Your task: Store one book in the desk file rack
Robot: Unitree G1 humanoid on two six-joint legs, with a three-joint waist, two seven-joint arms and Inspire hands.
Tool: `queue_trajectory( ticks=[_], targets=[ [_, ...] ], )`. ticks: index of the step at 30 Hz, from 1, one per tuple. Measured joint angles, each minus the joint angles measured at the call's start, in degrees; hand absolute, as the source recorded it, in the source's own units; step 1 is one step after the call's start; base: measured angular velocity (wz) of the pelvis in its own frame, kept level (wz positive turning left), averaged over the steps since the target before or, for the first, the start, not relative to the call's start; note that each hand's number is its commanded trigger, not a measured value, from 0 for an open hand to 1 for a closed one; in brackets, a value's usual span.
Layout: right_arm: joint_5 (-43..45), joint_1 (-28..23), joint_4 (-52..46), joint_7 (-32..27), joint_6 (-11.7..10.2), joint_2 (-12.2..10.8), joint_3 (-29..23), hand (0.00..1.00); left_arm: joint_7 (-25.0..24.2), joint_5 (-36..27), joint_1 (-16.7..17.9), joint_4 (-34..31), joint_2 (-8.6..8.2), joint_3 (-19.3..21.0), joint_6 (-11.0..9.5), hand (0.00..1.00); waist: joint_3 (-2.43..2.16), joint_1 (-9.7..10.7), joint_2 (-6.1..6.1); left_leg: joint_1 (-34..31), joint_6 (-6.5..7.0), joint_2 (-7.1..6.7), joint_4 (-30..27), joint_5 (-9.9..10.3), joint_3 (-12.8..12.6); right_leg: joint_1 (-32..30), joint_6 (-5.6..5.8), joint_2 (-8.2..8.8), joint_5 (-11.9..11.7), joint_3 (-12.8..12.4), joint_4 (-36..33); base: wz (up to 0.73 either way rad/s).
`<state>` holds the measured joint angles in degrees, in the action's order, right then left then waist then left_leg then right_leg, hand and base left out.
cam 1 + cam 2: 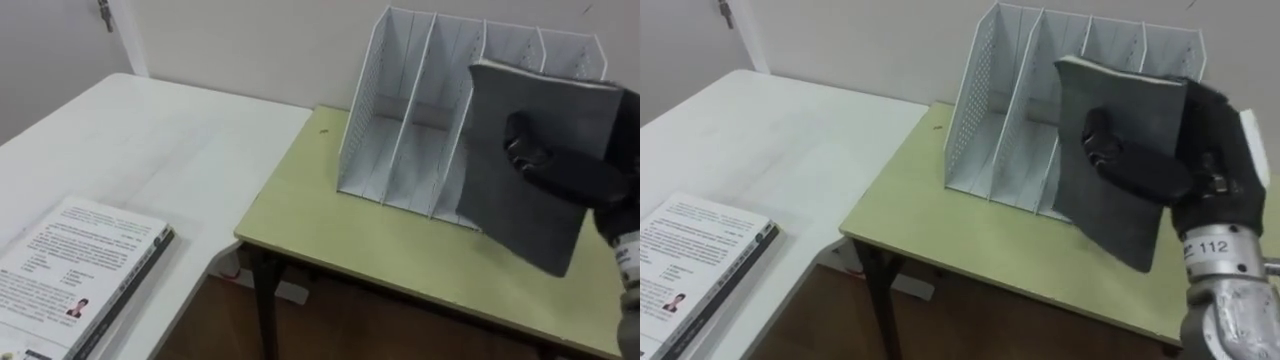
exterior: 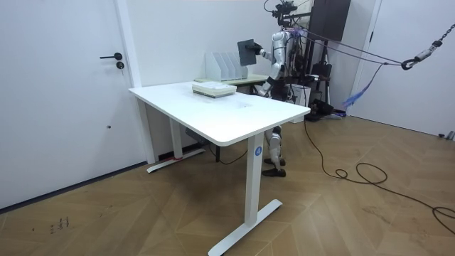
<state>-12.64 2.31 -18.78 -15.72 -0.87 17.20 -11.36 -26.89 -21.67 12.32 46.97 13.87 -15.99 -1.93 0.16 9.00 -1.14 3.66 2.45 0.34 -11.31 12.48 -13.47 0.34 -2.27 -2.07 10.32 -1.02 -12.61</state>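
Rack (image 1: 1010, 110) on desk (image 1: 960, 235), visible slots empty. Grey book (image 1: 1115, 100) clamped in right hand (image 1: 1212, 190), thumb curled across the cover, up in front of the rack's right slots. Long axis near upright, top leaning right, cover facing the robot.

Upper right, a dark grey book (image 1: 1110, 225) sits in a black right hand (image 1: 1200, 175). The rack (image 1: 980, 110) is white, dotted with holes; the desk (image 1: 960, 235) pale green, the table (image 1: 770, 140) white.

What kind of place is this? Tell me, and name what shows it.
Probably an office, or a lab room fitted like one: a white desk with books, a file rack on a green table, a plain door and a wood floor.
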Motion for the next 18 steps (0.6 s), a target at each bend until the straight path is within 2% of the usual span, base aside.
queue_trajectory(
  ticks=[2, 7, 10, 13, 18],
  targets=[
    [0.9, 1.9, 0.0, -4.5, -2.2, 0.1, -1.6, 1.0, 1.6, 0.0, 0.2, 4.1, -0.18, 1.0, -1.2, 0.0, -0.05, -0.2, -0.06, 0.1, -0.01, 0.05, 0.0, 0.0, 0.0, 0.5, -0.09, -0.01, -0.1, 0.3, 0.6, 0.07],
    [6.7, 4.9, 0.1, -13.1, -3.5, 0.4, -4.9, 1.0, 4.6, 0.2, 1.5, 9.0, -0.73, 5.0, -2.4, 0.0, -0.29, -1.5, -0.62, 0.3, -0.05, 0.14, 0.1, 0.0, 0.1, 0.9, -0.16, -0.03, -0.2, 0.9, 1.0, 0.03],
    [8.8, 5.9, 0.1, -16.1, -3.6, 0.4, -5.2, 1.0, 6.1, 1.1, 1.8, 11.0, -1.93, 7.0, -3.0, 0.0, -0.21, -2.0, -0.83, 0.5, -0.05, 0.0, 0.1, 0.0, 0.9, 1.4, -0.16, 0.08, -0.2, 1.4, 1.1, 0.11],
    [8.8, 6.1, 0.2, -18.1, -3.6, 0.4, -5.3, 1.0, 7.0, 1.4, 1.8, 11.6, -2.24, 7.6, -3.1, 0.0, -0.21, -3.2, -1.11, 0.8, -0.05, -0.01, 0.1, 0.0, 1.1, 2.0, -0.14, 0.1, -0.3, 1.7, 1.8, 0.06],
    [8.5, 8.3, 0.2, -21.5, -3.5, 0.4, -5.8, 1.0, 8.0, 1.4, 1.7, 13.5, -3.11, 9.6, -3.3, 0.0, -0.06, -3.4, -1.4, 0.7, -0.05, -0.14, 0.3, 0.0, 1.5, 2.6, -0.03, 0.45, -0.2, 3.2, 2.0, 0.13]
  ],
)
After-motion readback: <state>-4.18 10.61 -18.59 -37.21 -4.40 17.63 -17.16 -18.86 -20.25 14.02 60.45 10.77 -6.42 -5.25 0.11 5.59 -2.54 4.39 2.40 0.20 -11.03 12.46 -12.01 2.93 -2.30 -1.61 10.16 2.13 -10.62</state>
